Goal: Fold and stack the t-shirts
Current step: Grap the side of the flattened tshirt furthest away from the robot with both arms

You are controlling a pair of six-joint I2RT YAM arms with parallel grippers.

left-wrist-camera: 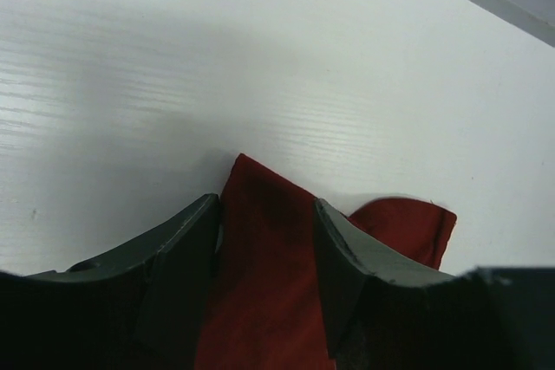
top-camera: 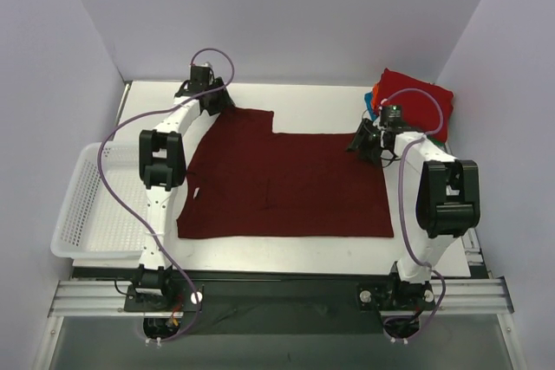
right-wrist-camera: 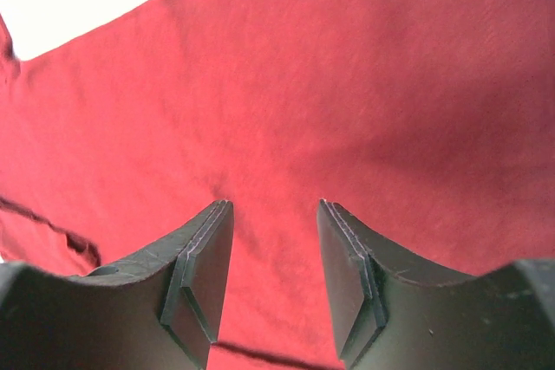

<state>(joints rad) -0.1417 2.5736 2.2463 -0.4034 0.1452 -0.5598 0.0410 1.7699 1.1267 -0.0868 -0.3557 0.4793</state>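
The dark maroon t-shirt [top-camera: 286, 184] lies flat under both grippers, likely so it can be folded. The left gripper [left-wrist-camera: 264, 214] is spread apart with a shirt corner between its fingers. The right gripper [right-wrist-camera: 274, 214] hangs just over the cloth, spread apart too, holding nothing.

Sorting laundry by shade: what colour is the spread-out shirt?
The shirt is dark maroon; top view.

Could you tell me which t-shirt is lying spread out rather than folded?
The dark maroon t-shirt in the middle of the table; the others sit folded in a pile at the far right corner.
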